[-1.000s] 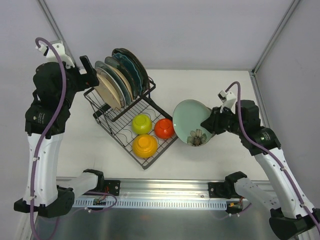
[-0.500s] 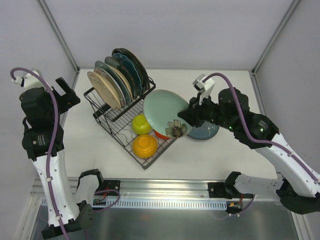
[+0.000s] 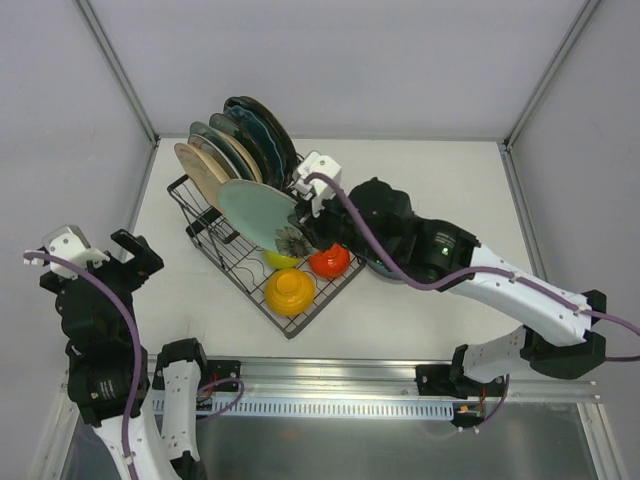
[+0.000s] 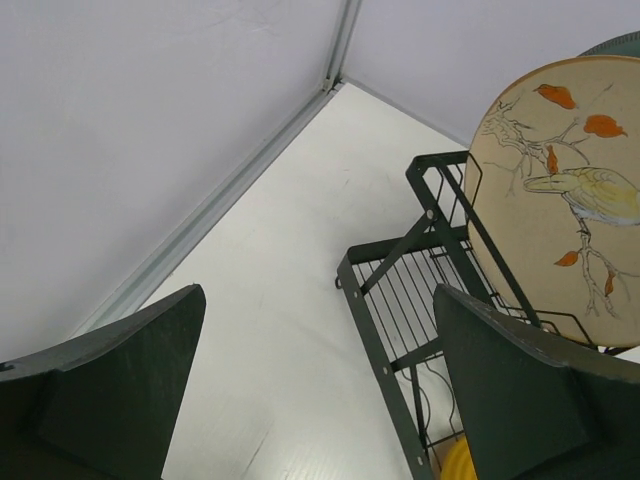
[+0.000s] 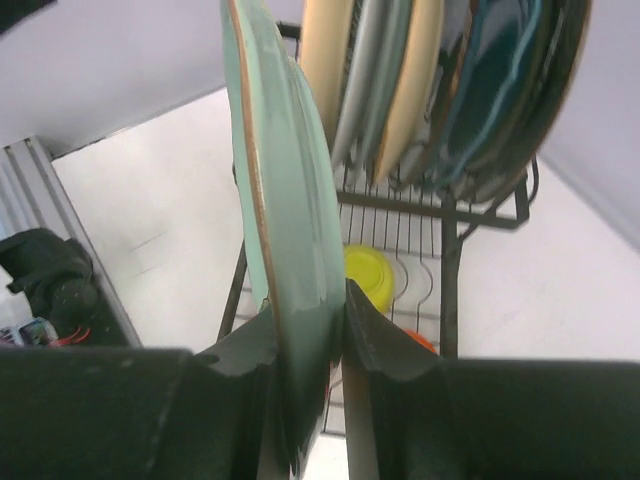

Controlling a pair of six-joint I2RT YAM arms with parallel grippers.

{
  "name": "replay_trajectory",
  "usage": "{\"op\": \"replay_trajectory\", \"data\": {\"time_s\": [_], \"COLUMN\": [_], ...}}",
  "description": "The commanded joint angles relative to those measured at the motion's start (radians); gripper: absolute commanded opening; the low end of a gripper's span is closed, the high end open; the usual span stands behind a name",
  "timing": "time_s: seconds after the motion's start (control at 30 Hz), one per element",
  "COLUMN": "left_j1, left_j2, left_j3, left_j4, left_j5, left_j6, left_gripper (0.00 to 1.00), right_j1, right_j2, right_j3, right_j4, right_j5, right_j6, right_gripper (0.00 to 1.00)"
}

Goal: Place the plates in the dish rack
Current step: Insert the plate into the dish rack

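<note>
White table (image 3: 430, 180); rack (image 3: 215, 232) near back-left corner. Right gripper (image 5: 310, 340) clamped on mint plate (image 3: 255, 210) rim, upright just beside racked plates (image 3: 240, 140). Left gripper (image 4: 315, 390) jaws wide apart, empty.

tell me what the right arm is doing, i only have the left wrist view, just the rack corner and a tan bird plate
observer: the right claw is shut on a mint green plate, held on edge over the dish rack.
operator: is it in a slot yet
observer: cannot tell. the right wrist view shows it upright beside the nearest racked plate, with a gap between them.
operator: anything in the lower tray
observer: three bowls sit there: a yellow bowl, an orange bowl and a red bowl.
</note>
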Motion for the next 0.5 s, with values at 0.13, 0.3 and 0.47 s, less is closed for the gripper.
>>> {"op": "replay_trajectory", "data": {"time_s": [0.13,0.3,0.47], "left_j1": [0.006,-0.034,-0.08], "left_j2": [-0.115,-0.159,-0.181], "left_j3": [-0.108,-0.15,-0.156], "left_j4": [-0.027,-0.035,-0.046], "left_j5": [-0.079,-0.131,-0.166], "left_j6": [-0.018,-0.024,-0.023], "left_gripper": [0.99,0.99,0.99], "right_j1": [0.146,0.215,0.235], "right_j2": [0.119,0.215,0.341], "right_j3": [0.2,0.264,0.31], "right_j4": [0.386,0.54,0.724], "right_j5": [0.224,0.338,0.487], "right_j6": [-0.228,-0.337,-0.41], "right_gripper": [0.01,0.01,0.01]}}
